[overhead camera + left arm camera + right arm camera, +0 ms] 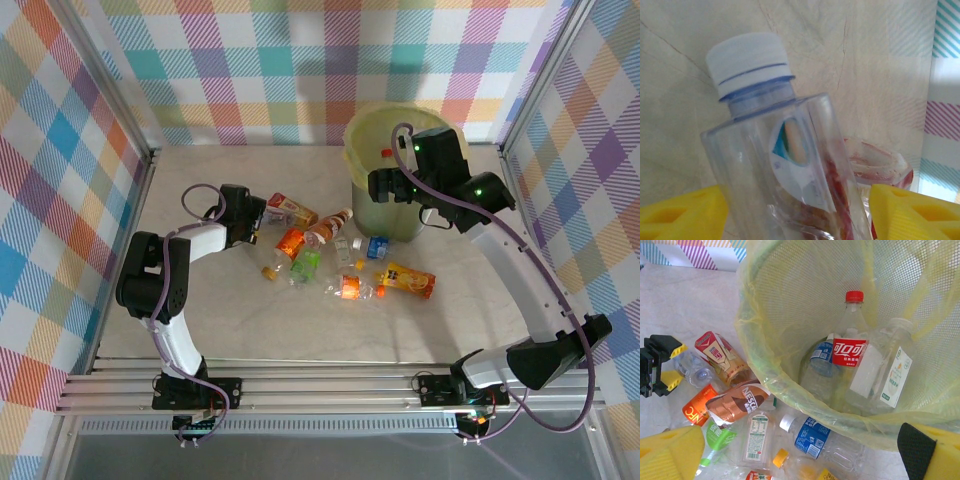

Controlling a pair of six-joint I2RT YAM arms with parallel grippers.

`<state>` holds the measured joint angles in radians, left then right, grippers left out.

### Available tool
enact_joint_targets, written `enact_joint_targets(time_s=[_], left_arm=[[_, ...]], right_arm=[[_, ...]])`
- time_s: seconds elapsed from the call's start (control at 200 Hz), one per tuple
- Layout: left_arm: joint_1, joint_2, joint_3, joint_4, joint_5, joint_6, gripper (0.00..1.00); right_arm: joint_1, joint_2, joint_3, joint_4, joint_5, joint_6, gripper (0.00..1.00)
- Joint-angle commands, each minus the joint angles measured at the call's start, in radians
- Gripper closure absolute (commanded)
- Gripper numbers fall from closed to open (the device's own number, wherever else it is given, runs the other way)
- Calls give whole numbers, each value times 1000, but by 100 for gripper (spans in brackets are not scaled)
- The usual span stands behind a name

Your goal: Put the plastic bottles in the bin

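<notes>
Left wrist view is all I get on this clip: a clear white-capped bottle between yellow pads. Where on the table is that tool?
Observer: Top view: the left tool is at the left end of the plastic bottles scattered beside the bin.
Operator: Anything binned yet?
Observer: Right wrist view shows at least three bottles inside, one a red-capped bottle.
Operator: And the other arm?
Observer: The right tool hangs above the bin's rim, pads wide apart, nothing between them.
</notes>
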<state>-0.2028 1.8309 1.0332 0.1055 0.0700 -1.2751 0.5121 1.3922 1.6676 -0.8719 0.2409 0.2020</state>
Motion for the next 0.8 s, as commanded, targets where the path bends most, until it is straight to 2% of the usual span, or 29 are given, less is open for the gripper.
enact_joint_targets(time_s=[0.0,0.1,0.335,0.485,0.8], left_arm=[[-11,-15,-7,1,-11,-4,31],[-11,-26,-13,-4,-16,-7,39],[-11,-69,-27,-25,-42,0,48],[-10,-101,-29,-51,-59,14,52],[-10,-206,-44,-73,-94,76,53]], right_arm=[[2,-16,-13,34,-17,3,0],[2,-24,-17,42,-16,5,0],[2,-31,-21,45,-16,8,0],[2,-36,-25,49,-20,11,0],[2,-41,-18,60,-40,17,0]])
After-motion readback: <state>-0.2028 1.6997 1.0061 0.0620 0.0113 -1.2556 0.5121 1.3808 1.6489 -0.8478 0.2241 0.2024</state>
